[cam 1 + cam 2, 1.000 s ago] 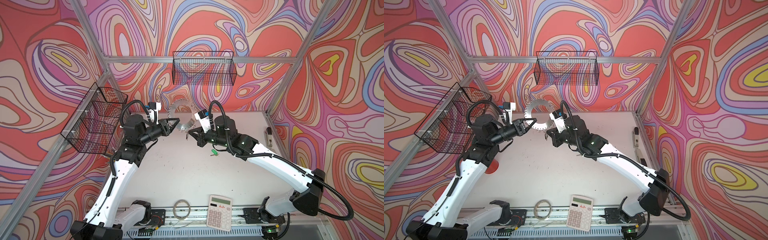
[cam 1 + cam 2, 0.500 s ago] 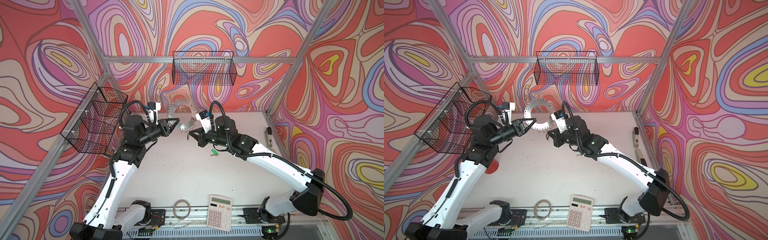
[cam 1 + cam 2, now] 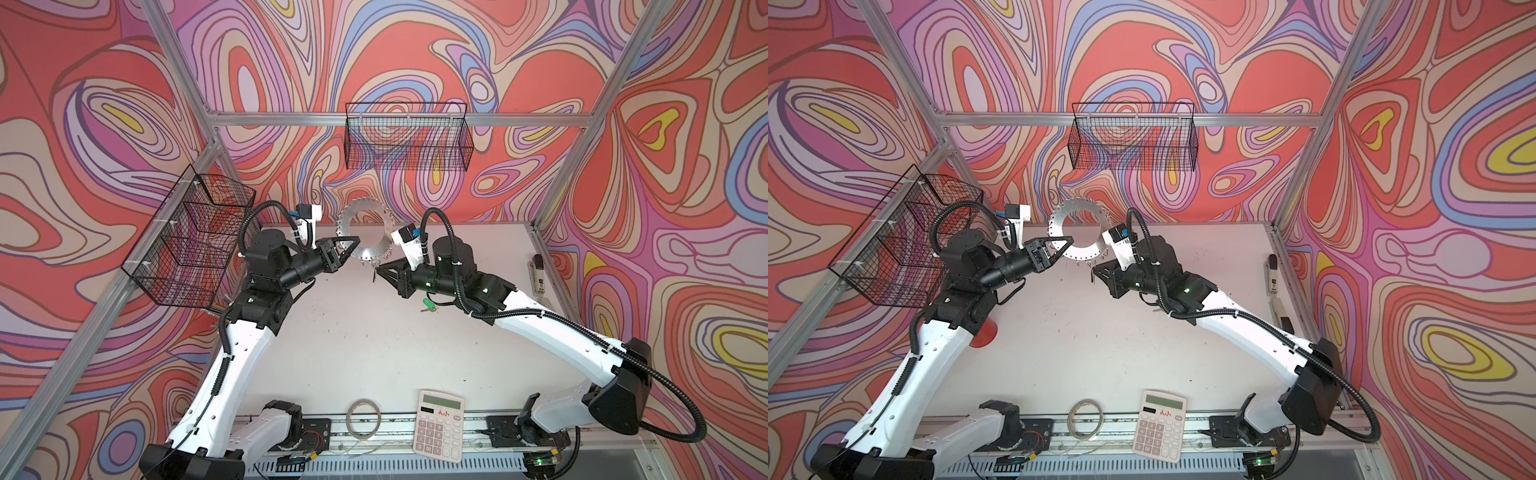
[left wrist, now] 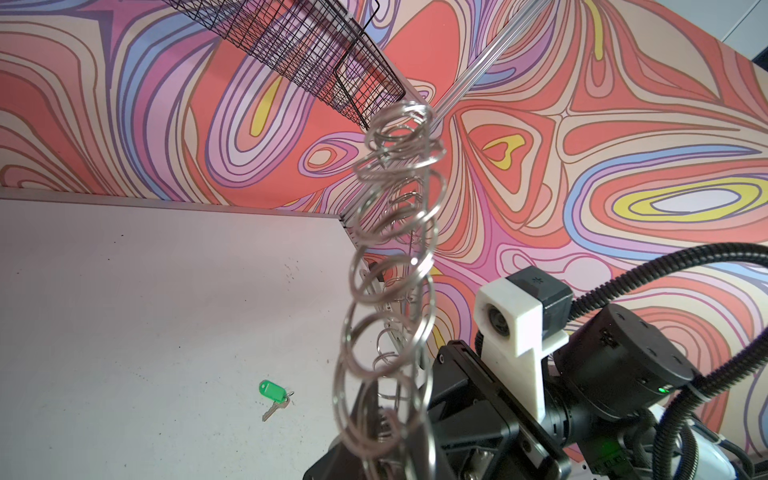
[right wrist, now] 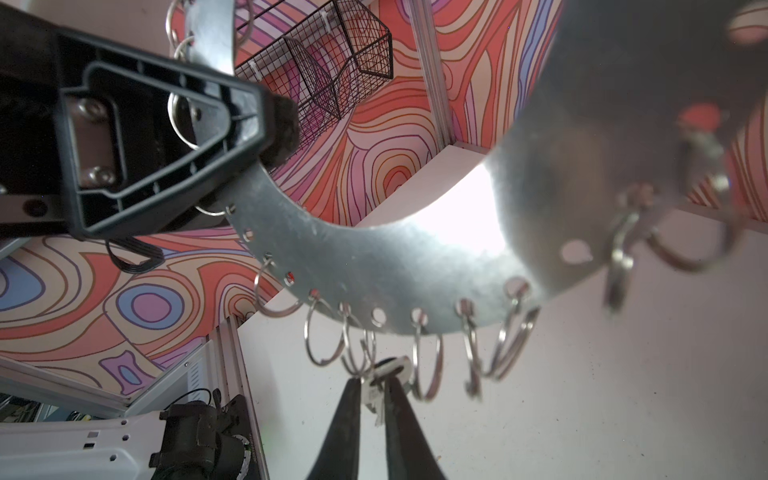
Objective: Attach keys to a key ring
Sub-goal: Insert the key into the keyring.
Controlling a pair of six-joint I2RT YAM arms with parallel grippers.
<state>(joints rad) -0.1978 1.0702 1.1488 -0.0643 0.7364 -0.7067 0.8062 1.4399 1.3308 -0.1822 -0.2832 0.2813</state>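
Grey key ring (image 3: pixel 365 205) in left tool (image 3: pixel 350 242)

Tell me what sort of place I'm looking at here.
Most likely a robotics lab test cell: an aluminium frame with swirl-patterned wall panels boxes in a white table, two robot arms are mounted at its front edge, and wire baskets hang on the rails.

Only red marks, perhaps a brand, on the calculator (image 3: pixel 439 426).
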